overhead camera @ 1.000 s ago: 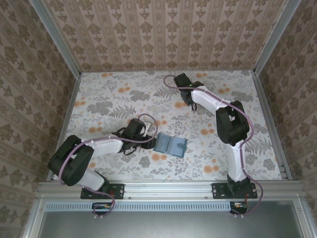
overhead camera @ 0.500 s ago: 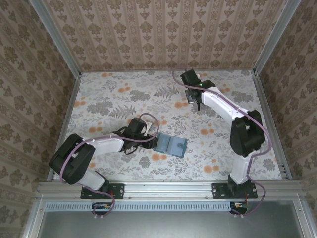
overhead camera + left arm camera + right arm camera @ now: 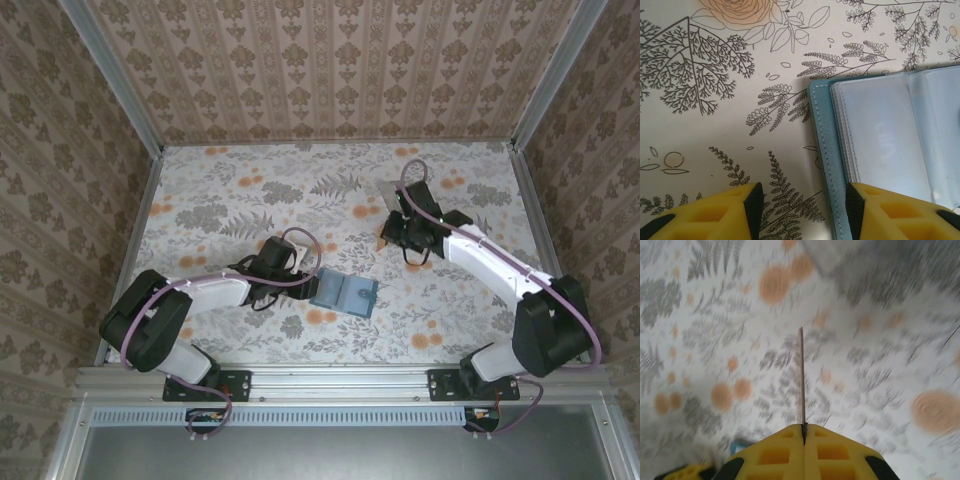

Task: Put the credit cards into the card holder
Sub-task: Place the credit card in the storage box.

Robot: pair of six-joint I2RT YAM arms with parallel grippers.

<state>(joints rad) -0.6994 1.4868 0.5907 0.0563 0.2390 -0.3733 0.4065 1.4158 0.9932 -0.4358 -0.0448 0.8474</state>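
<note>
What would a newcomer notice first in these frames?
The teal card holder lies open near the front centre of the floral table, clear pockets up, with the left gripper open astride its left edge. Further back and right, the right gripper is shut on a thin card, seen edge-on in a blurred wrist view.

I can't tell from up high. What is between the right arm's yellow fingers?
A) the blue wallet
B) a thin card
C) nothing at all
B: in the right wrist view, the right fingers are closed together on a thin card, which is seen edge-on and sticks out past their tips.
</note>
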